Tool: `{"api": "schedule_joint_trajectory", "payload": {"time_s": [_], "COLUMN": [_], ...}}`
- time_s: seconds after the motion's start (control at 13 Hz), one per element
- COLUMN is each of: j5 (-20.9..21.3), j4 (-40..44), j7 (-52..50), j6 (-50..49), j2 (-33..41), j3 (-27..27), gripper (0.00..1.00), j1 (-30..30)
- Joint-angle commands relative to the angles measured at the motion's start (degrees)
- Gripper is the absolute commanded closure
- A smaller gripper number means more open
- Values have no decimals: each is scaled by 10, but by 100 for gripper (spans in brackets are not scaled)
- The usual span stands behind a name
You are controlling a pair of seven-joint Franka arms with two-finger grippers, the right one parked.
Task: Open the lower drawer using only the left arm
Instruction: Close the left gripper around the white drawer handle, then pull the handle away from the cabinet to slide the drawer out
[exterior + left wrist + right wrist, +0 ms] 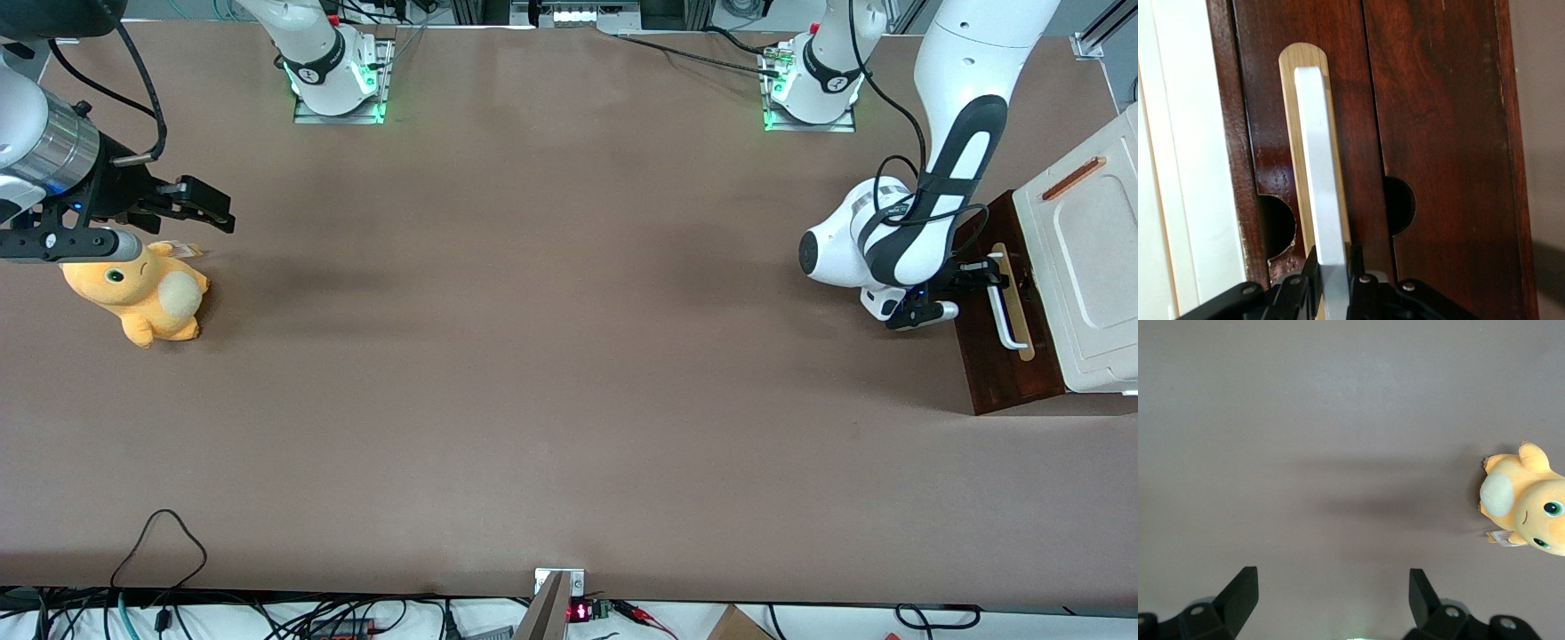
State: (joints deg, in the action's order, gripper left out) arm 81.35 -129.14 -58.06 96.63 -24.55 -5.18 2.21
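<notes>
The lower drawer (989, 360) has a dark brown front (1268, 100), and none of its inside shows. Its white bar handle (1007, 313) (1317, 160) runs along a pale tan strip (1289, 100). The left arm (925, 222) reaches down in front of the drawer at the working arm's end of the table. Its black gripper (985, 272) (1335, 265) is shut on one end of the handle, with a finger (1309, 268) pressed on each side of the bar.
A cream cabinet top (1095, 267) sits above the drawer front. A second dark panel (1438, 133) lies beside the handled one. A yellow plush toy (142, 293) (1528, 503) lies on the brown table (551, 356) toward the parked arm's end.
</notes>
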Motion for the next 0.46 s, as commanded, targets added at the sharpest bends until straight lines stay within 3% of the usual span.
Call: {"api": "schedule_joint_trajectory", "payload": {"time_s": [0.0, 0.38], "j5": [10, 3], "j4": [3, 3], "j7": [11, 10], "j6": [3, -1], "j2": [9, 9], "j3": [-15, -52], "gripper": [100, 100], "j1": [15, 25]}}
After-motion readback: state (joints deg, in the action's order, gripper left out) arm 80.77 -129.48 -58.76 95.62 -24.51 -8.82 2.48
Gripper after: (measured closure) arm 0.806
